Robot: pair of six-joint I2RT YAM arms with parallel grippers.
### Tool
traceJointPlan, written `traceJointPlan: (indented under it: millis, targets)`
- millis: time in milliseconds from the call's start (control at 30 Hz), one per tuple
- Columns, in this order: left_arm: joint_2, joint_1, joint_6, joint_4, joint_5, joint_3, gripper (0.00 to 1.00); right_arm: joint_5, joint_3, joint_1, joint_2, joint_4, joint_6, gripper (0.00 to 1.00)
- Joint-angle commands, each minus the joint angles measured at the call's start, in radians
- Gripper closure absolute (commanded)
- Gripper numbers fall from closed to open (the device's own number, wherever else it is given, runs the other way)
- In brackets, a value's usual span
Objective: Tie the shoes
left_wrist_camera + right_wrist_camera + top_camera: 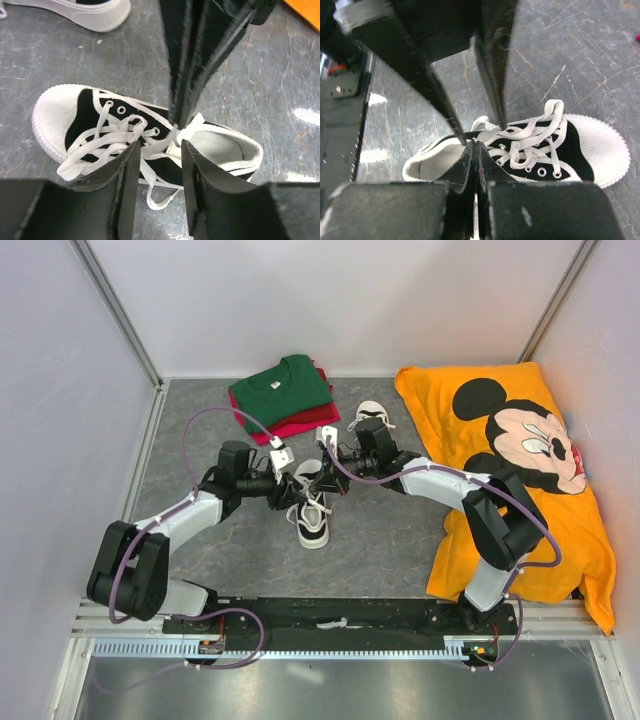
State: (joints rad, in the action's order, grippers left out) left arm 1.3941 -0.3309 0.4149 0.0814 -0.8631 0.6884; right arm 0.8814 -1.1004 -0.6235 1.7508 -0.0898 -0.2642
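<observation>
Black canvas sneaker [312, 523] with white laces [95, 145], toe pointing to the far edge of the grey tabletop [400, 550], lies between left claw [159, 150], open astride the laces, and right claw [475, 146], pinched shut on them.

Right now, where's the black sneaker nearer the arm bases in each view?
Top external: sneaker mid-table, toe away from the arm bases.
Left wrist: sneaker centre frame, toe to the left.
Right wrist: sneaker centre-right, toe to the right.
Shared landmark: its ribbed white toe cap.
</observation>
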Motion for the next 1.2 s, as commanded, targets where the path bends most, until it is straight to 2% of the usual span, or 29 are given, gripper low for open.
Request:
traceJointPlan:
  millis: [0, 100, 167, 400, 533, 600, 700, 733, 933, 1100, 1167]
  targets:
    - [-0.076, 0.0, -0.154, 0.176, 0.059, -0.059, 0.52, 0.002, 0.019, 0.008, 0.001, -0.117, 0.163, 1.0]
    - [-0.105, 0.0, -0.194, 0.207, 0.081, -0.093, 0.43, -0.002, 0.04, 0.008, -0.004, -0.154, 0.197, 1.0]
    - [-0.109, 0.001, -0.211, 0.216, 0.085, -0.098, 0.42, -0.009, 0.043, 0.008, -0.001, -0.172, 0.23, 1.0]
    - [-0.073, 0.0, -0.223, 0.245, 0.096, -0.081, 0.4, -0.015, 0.045, 0.01, 0.004, -0.206, 0.263, 1.0]
    - [-0.037, -0.002, -0.215, 0.242, 0.075, -0.053, 0.43, -0.013, 0.045, 0.013, 0.006, -0.215, 0.296, 1.0]
    - [-0.023, -0.002, -0.205, 0.207, 0.069, -0.027, 0.48, -0.015, 0.043, 0.018, 0.006, -0.215, 0.301, 1.0]
    - [-0.007, 0.0, -0.177, 0.138, 0.076, 0.005, 0.59, -0.015, 0.043, 0.021, 0.009, -0.217, 0.304, 1.0]
    - [-0.006, 0.0, -0.165, 0.124, 0.073, 0.008, 0.66, -0.013, 0.042, 0.021, 0.009, -0.218, 0.304, 1.0]
    - [-0.018, 0.001, -0.073, 0.045, 0.024, 0.02, 0.86, -0.015, 0.045, 0.025, 0.015, -0.217, 0.309, 1.0]
    - [-0.009, 0.006, 0.013, -0.022, -0.017, 0.046, 0.95, -0.01, 0.047, 0.028, 0.021, -0.218, 0.313, 1.0]
    - [-0.014, 0.009, 0.033, -0.031, -0.025, 0.048, 0.91, -0.007, 0.047, 0.027, 0.022, -0.218, 0.315, 1.0]
